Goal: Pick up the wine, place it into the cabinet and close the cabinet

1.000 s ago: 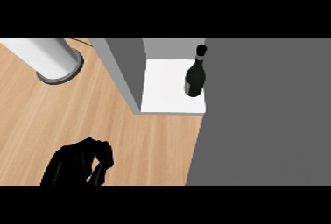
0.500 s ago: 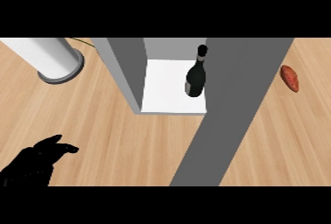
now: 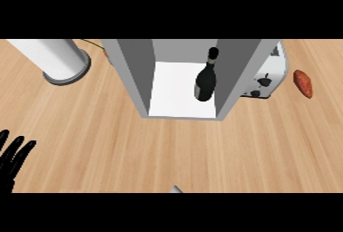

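Observation:
The dark wine bottle [image 3: 206, 80] stands upright on the white shelf inside the grey cabinet [image 3: 132, 68]. The cabinet's front faces me and shows open. My left hand [image 3: 12, 158] shows at the lower left edge, fingers straight and pointing up, holding nothing, far from the cabinet. My right hand does not show. A small grey tip [image 3: 176, 189] pokes in at the lower edge; I cannot tell what it belongs to.
A white cylinder on a grey base [image 3: 61, 61] stands at the back left. A metal toaster [image 3: 267, 79] sits just right of the cabinet, with an orange-red sweet potato [image 3: 303, 83] beyond it. Wooden counter [image 3: 174, 149] spreads in front.
The wide grey door panel that covered the right side narrowed and swept out of view, uncovering the toaster and sweet potato. My left hand moved to the lower left edge and straightened its fingers.

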